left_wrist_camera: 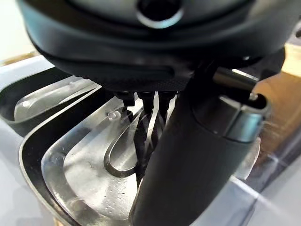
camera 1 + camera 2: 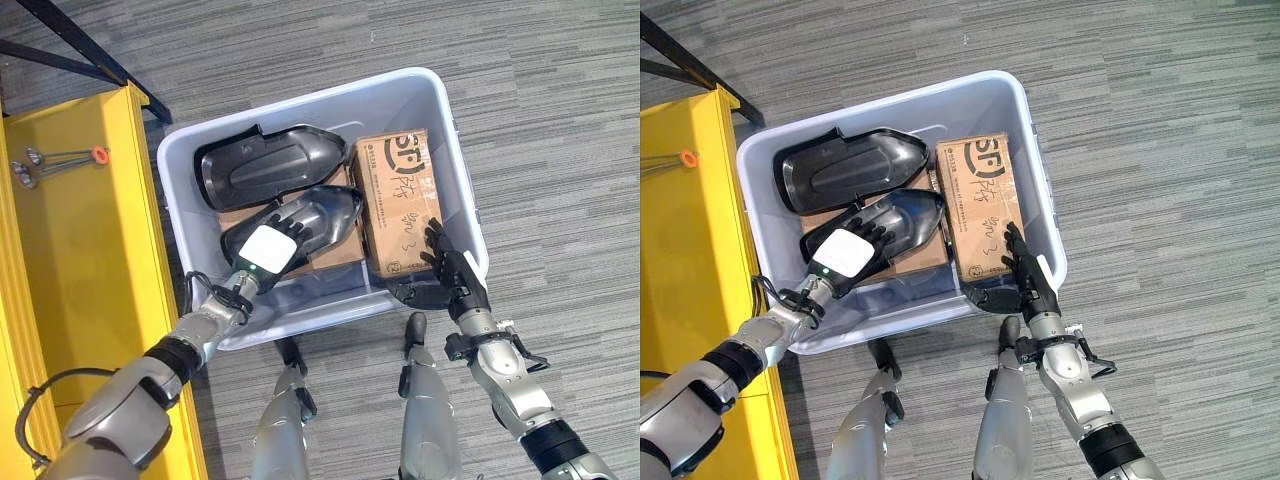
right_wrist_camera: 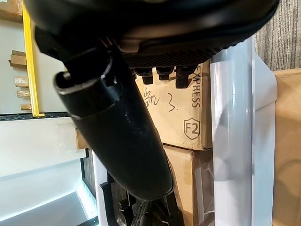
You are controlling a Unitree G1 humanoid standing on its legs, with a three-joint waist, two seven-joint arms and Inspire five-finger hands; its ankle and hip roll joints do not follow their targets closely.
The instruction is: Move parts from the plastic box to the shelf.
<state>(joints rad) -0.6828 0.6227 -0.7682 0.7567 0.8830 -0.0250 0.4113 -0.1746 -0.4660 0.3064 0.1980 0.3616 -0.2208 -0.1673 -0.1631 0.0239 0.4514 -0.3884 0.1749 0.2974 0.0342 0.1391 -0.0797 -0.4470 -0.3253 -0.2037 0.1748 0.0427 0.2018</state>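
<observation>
I'm looking down into 1 plastic box [image 2: 455, 160], pale grey-white, sitting on grey carpet [image 2: 560, 90] just beside the yellow shelf [image 2: 80, 250] on my left.

Inside I count 2 black parts, both shallow molded shells w/ open side up. The far part [image 2: 262, 163] lies toward the box's back-left. The near part [image 2: 322, 218] sits in front of it, angled, resting on flat brown cardboard [image 2: 330, 255] on the box bottom. Also 1 upright-printed cardboard carton [image 2: 400, 200] along the right side of the box, touching the near part's tip. My right hand's black thumb shows at the front right corner by the carton's edge.

Left hand [image 2: 268, 245] is down inside the near part, fingers laid out fairly straight in its hollow, white cover up. Left wrist view shows the fingers [image 1: 149, 127] reaching into the shiny inner surface, not curled round anything, so I call it released, just touching.

Right hand [image 2: 452, 268] is at the box's front right, fingers straight, tips against the carton's near end by the box wall. Nothing grasped.

On the shelf top, 1 set of metal tools w/ an orange ring [image 2: 60, 158].
</observation>
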